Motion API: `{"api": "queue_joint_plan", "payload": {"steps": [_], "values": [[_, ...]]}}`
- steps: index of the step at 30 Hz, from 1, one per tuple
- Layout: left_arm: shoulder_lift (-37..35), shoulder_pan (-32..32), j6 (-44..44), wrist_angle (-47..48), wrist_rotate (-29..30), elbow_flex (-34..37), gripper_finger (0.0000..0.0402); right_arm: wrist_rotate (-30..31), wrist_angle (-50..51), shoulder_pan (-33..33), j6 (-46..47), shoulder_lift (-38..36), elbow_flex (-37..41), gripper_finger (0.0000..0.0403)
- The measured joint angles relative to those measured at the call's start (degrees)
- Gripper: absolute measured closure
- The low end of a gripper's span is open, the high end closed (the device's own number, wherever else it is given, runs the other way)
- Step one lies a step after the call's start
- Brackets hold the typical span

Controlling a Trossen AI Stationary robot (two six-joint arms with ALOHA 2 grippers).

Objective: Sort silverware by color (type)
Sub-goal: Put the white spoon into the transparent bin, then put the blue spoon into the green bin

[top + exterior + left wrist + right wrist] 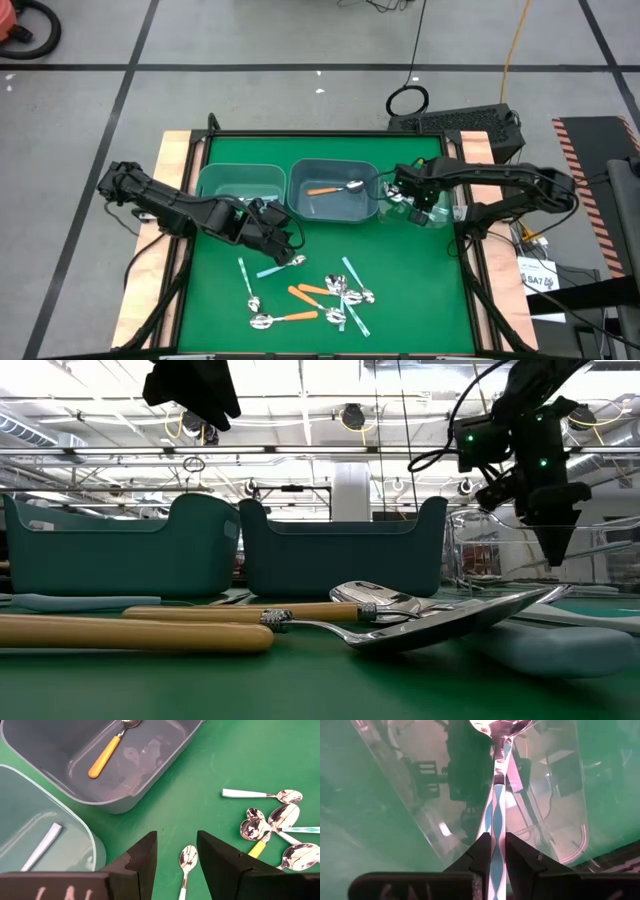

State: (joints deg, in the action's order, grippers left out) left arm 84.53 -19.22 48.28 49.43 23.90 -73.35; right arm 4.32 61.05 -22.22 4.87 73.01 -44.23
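right gripper (494, 854) is over the clear bin (432, 210) at the right end of the bin row, fingers (481, 852) pinched on the striped blue/white handle of a teal spoon (493, 820). spoon runs straight out from the fingertips, metal bowl at the far end down inside the clear bin. can't tell if the bowl touches the bin floor.

left gripper (176, 851) is over the green mat (420, 280), just in front of the left bin (238, 182), fingers apart w/ nothing between them. a light blue spoon (185, 865) lies on the mat right under the gap, bowl pointing mostly to the right.

bins: middle grey-blue bin (332, 190) has 1 orange spoon (333, 188) lying flat in it. left bin has 1 pale-handled piece (42, 846); its head is out of shot.

rest of the silverware is a loose pile (335, 295) on the mat, front-centre: orange, light blue and teal handles mixed, some overlapping. one white-blue spoon (260, 795) lies off by itself at the pile edge.

low view: orange handles (130, 632) and a shiny spoon bowl (420, 622) lie in the foreground w/ both blue bins upright behind.
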Motion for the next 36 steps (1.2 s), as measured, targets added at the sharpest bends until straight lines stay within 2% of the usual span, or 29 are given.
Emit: {"api": "queue_joint_plan", "payload": {"steps": [6, 15, 27, 31, 36], "values": [[0.6, 0.2, -0.2, 0.0, 0.0, 0.0, 0.0256, 0.0, -4.2, 0.0, 0.5, 0.2, 0.0, 0.036], [1.4, 0.8, 0.0, -0.5, 0.0, 0.0, 0.0256, 0.8, -4.9, 0.0, 0.7, 0.2, 0.0, 0.0356], [1.4, 3.0, -1.8, -3.5, -1.5, 0.0, 0.0256, 4.6, -5.8, 0.0, 3.1, -0.7, 0.0, 0.0238], [1.4, 3.6, -2.1, -3.1, -1.5, 0.0, 0.0256, 4.2, -4.7, 0.2, 5.7, -3.5, 0.0, 0.0226], [1.4, 3.6, -3.5, -3.0, -1.5, 0.0, 0.0256, -1.2, -4.2, 0.4, 11.8, -10.0, 0.0, 0.0231]]}}
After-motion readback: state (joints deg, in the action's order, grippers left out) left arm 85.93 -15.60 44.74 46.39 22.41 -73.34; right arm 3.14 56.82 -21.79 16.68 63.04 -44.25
